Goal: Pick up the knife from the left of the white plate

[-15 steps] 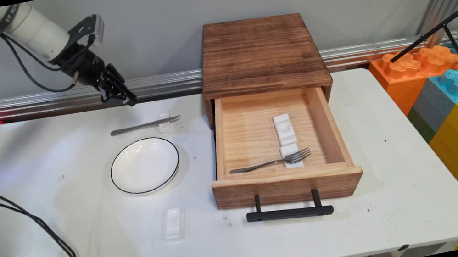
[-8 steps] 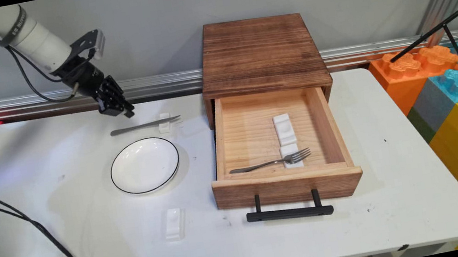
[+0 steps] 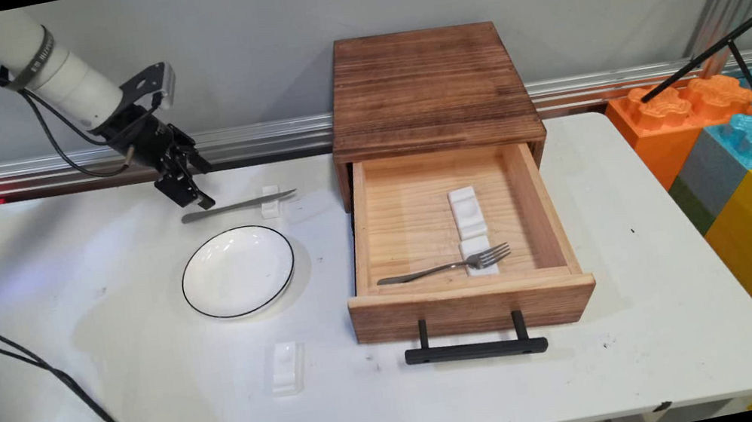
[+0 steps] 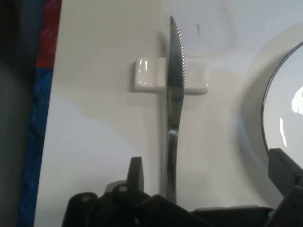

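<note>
Hand view shows the gripper (image 4: 203,182) spread wide over the knife (image 4: 173,113) handle; centre it between the fingers (image 4: 136,174), descending squarely

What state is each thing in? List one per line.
Black two-finger end effector: open, above knife handle.
Serrated steel knife: blade propped on small white ceramic rest.
Light wooden drawer: pulled open.
Steel fork: lying in drawer.
White black-rimmed plate: empty.
</note>
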{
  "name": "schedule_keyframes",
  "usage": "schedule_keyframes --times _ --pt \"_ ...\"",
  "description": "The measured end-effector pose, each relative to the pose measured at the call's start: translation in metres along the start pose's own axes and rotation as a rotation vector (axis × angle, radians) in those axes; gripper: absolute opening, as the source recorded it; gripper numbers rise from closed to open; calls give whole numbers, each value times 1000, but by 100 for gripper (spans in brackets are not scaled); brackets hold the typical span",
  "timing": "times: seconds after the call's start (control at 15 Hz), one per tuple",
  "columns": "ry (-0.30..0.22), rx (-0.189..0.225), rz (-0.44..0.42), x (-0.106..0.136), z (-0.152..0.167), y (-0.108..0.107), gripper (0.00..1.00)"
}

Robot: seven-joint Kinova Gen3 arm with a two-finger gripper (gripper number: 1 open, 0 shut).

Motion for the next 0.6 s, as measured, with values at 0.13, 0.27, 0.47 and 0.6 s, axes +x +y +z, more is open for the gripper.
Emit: schedule_keyframes --times 0.13,0.27,0.47,0.6 --pt "-1 3 -5 -2 5 -2 100" --pt "-4 8 -8 -3 10 -5 100" --pt "-13 18 -17 -8 19 -11 100" --pt "-16 24 -24 -12 26 -15 100"
